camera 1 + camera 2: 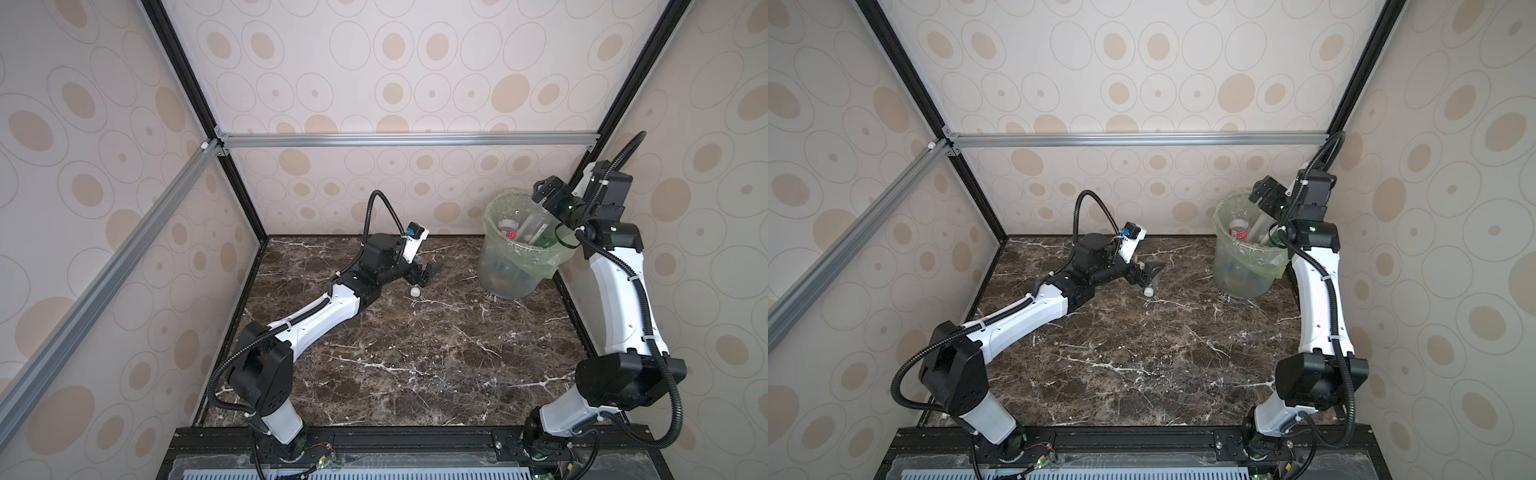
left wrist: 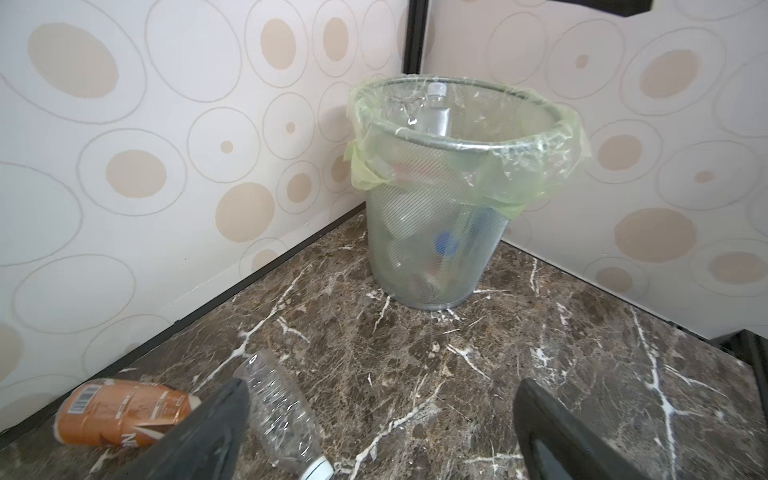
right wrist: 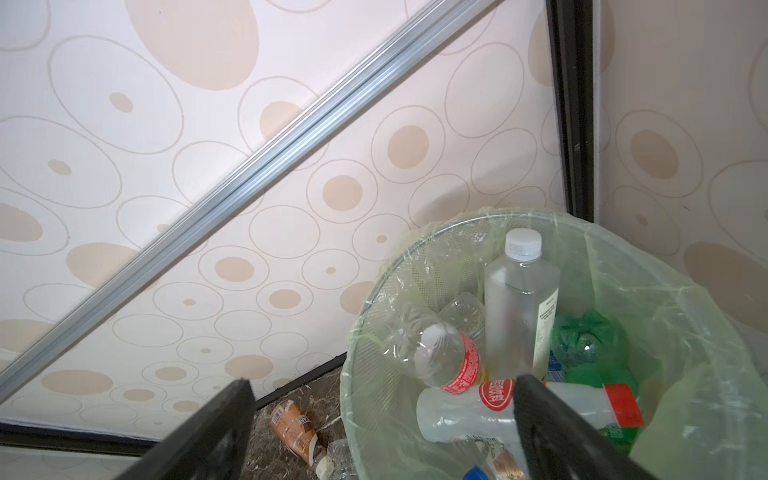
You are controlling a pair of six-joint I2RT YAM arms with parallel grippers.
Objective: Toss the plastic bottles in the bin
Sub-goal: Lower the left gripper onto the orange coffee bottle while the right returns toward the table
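Our right gripper (image 1: 543,192) hangs open and empty over the bin (image 1: 503,270). Our left gripper (image 1: 428,272), open near the tabletop's (image 1: 415,357) far edge, must next close on the clear bottle (image 2: 282,415).

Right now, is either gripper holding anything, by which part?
Nothing is held: left gripper open by a clear bottle, right gripper open over the bin.
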